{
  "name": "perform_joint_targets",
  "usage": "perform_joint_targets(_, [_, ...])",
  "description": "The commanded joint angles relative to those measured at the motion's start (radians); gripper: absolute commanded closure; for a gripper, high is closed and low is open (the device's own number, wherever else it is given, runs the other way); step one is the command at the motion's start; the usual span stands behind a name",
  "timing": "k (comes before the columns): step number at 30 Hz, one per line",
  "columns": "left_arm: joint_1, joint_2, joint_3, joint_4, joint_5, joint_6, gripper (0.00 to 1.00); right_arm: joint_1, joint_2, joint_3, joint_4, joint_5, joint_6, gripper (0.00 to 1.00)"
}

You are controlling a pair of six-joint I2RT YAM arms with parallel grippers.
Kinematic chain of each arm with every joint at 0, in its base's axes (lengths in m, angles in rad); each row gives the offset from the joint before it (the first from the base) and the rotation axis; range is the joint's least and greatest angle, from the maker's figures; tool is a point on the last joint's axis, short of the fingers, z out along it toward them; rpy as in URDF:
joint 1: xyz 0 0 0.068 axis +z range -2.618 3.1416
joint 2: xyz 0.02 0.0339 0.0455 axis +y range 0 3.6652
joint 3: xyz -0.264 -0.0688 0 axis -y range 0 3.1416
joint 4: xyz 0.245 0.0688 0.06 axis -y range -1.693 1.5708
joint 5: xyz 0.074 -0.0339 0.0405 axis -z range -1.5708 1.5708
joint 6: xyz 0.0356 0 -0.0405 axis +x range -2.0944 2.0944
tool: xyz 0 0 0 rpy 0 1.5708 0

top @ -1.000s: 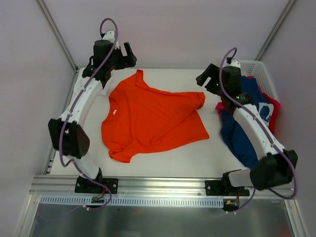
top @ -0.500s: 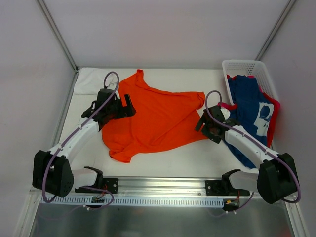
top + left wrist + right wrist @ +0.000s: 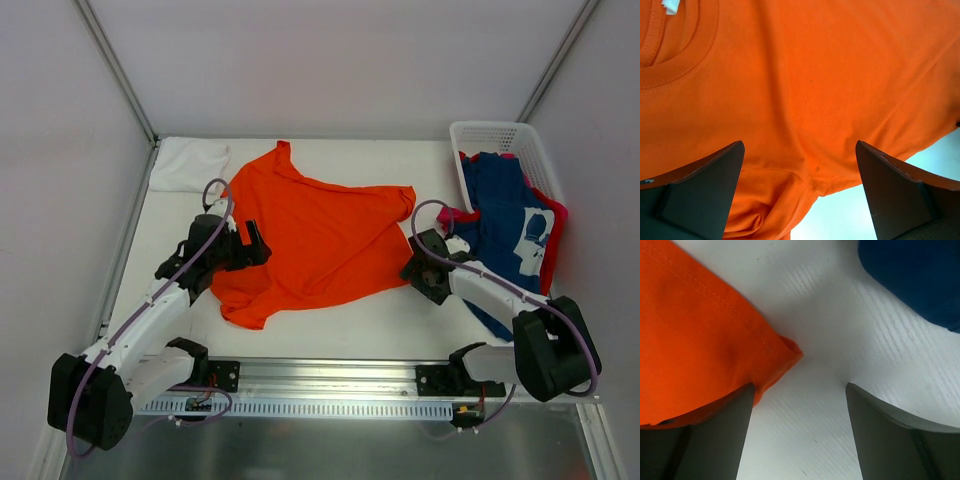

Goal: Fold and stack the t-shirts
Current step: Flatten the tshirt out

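At the centre of the table (image 3: 340, 325): orange shirt (image 3: 320, 240) lies spread but rumpled, unfolded, collar toward 9 o'clock.
Left gripper (image 3: 250, 245): jaws wide apart, low over the cloth beside the collar, gripping nothing.
Right gripper (image 3: 425, 275): jaws apart, straddling the hem corner at 3 o'clock.
Basket (image 3: 500, 135), 2 o'clock: navy shirt (image 3: 500, 215) and pink-red shirt (image 3: 556, 225) spill out, unfolded.
White shirt (image 3: 190, 165), 11 o'clock: lying flat in a neat rectangle; whether folded, cannot tell.
Progress: no stack visible; folding looks barely begun.
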Motion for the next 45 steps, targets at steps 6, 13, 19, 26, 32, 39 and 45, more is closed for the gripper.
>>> perform_joint_targets(6, [-0.034, -0.070, -0.051, 0.039, -0.050, -0.025, 0.05, 0.007, 0.146, 0.017, 0.163, -0.008, -0.006, 0.41])
perform_joint_targets(13, [-0.049, -0.050, -0.049, 0.049, -0.053, -0.033, 0.06, 0.009, 0.204, 0.064, 0.166, -0.016, -0.032, 0.97])
perform_joint_targets(19, [-0.052, -0.019, -0.056, 0.072, -0.053, -0.030, 0.06, 0.011, 0.128, 0.045, 0.105, 0.001, -0.037, 0.99])
perform_joint_targets(26, [-0.061, 0.030, -0.052, 0.111, -0.053, -0.031, 0.06, 0.043, -0.239, 0.032, -0.145, 0.137, -0.035, 0.99])
perform_joint_targets(32, [-0.077, 0.073, -0.045, 0.137, -0.053, -0.041, 0.06, 0.052, -0.517, 0.038, -0.358, 0.186, -0.030, 0.99])
perform_joint_targets(39, [-0.090, 0.090, -0.036, 0.143, -0.053, -0.041, 0.06, 0.052, -0.646, 0.014, -0.466, 0.151, -0.020, 1.00])
perform_joint_targets(45, [-0.091, 0.088, -0.043, 0.140, -0.037, -0.031, 0.06, 0.053, -0.675, -0.060, -0.437, 0.074, -0.018, 0.00])
